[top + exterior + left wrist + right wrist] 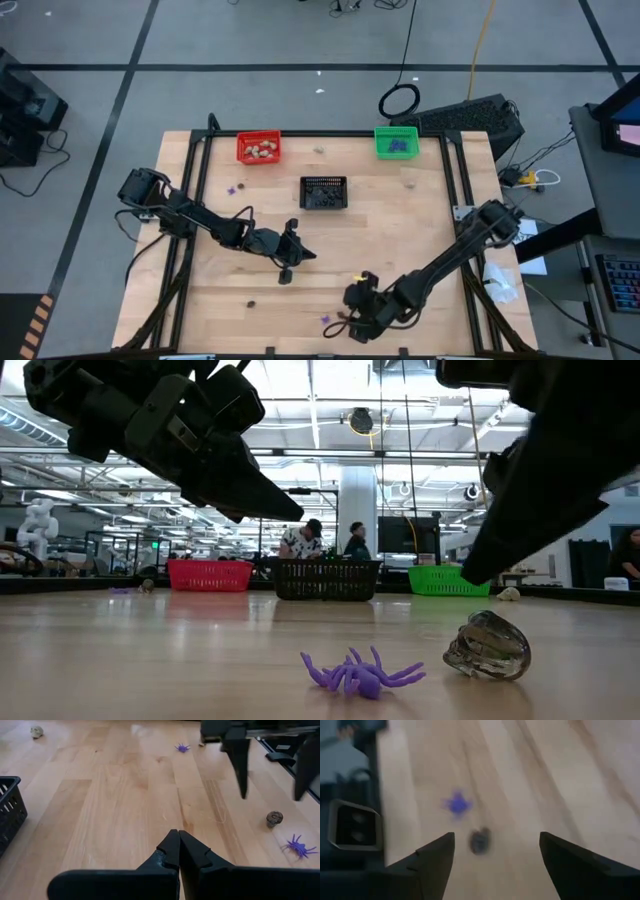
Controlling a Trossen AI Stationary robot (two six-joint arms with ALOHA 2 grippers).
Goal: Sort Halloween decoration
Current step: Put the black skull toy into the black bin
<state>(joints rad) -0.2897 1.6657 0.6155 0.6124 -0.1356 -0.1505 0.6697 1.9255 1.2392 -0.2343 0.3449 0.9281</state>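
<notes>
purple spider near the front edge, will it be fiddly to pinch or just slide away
Probably fiddly: the purple spider lies low on thin splayed legs, likely bendy. It looks light, so the open right gripper could nudge it along the smooth table.

left hand: dark fingers pressed together over the pale wooden table | right hand: farther off, its two dark fingers hanging apart above the table | small dark brown trinket just beside a purple spiky spider | second purple spider far across | pale beige lump at a far corner | black plastic basket at the edge
</notes>
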